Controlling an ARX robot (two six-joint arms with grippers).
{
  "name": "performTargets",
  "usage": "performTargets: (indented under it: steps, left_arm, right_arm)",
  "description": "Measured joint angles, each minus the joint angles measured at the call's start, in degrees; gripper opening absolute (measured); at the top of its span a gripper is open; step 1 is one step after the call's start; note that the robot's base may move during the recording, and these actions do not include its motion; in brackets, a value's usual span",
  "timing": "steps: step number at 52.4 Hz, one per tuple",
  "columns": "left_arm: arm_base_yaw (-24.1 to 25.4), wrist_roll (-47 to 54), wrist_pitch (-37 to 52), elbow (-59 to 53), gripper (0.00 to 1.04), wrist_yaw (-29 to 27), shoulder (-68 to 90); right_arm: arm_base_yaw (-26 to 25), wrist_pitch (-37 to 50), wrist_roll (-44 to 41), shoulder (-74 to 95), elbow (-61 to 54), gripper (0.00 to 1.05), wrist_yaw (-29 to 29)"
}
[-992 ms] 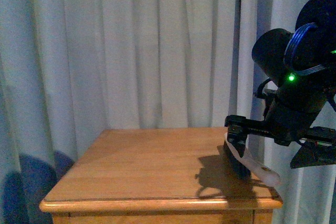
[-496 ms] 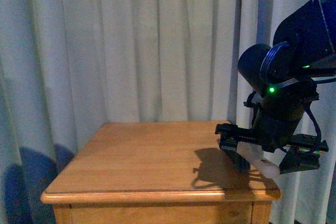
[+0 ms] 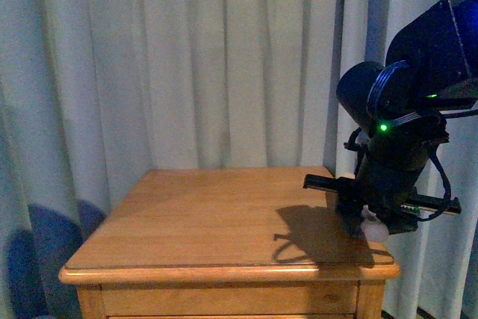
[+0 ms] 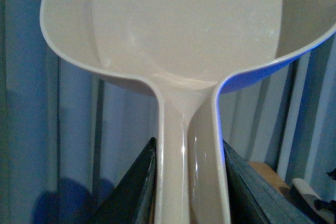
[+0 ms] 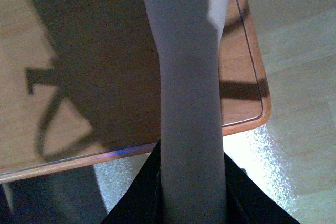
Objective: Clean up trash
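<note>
No trash shows in any view. A cream plastic dustpan (image 4: 184,35) fills the left wrist view, its handle clamped between the dark fingers of my left gripper (image 4: 189,148), and its scoop looks bare. My right gripper (image 3: 364,214) hangs over the right front corner of the wooden table (image 3: 209,214), shut on the brush (image 3: 372,229), whose white handle end pokes out below it. In the right wrist view the pale brush handle (image 5: 189,77) runs up from my right gripper (image 5: 190,153) over the table corner (image 5: 247,114). The left arm is outside the front view.
Pale curtains (image 3: 209,65) hang close behind and beside the table. The tabletop (image 5: 79,51) carries only the arm's shadow. Light flooring (image 5: 299,51) lies below the table's right edge. A bit of the table corner (image 4: 265,174) shows behind the dustpan handle.
My right arm has swung left and inward over the table's right front corner. The brush has tilted steeper, so its white handle end sits closer under the gripper.
</note>
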Motion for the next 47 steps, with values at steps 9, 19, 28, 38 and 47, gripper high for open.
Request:
performTargets:
  steps: [9, 19, 28, 38, 47]
  left_arm:
    - [0.00, 0.00, 0.00, 0.00, 0.29, -0.02, 0.00]
    - [0.00, 0.00, 0.00, 0.00, 0.29, -0.02, 0.00]
    - [0.00, 0.00, 0.00, 0.00, 0.29, -0.02, 0.00]
    - [0.00, 0.00, 0.00, 0.00, 0.29, -0.02, 0.00]
    - [0.00, 0.00, 0.00, 0.00, 0.29, 0.00, 0.00]
  right_arm:
    - [-0.07, 3.48, -1.92, -1.29, -2.60, 0.20, 0.72]
    - [0.26, 16.57, -9.94, -9.86, -12.87, 0.20, 5.84]
    - [0.31, 38.42, -21.75, -29.40, -30.88, 0.20, 7.28]
    - [-0.02, 55.34, -32.28, -53.55, -52.63, 0.20, 7.54]
    - [-0.13, 57.55, -34.64, -66.79, -61.64, 0.20, 8.46]
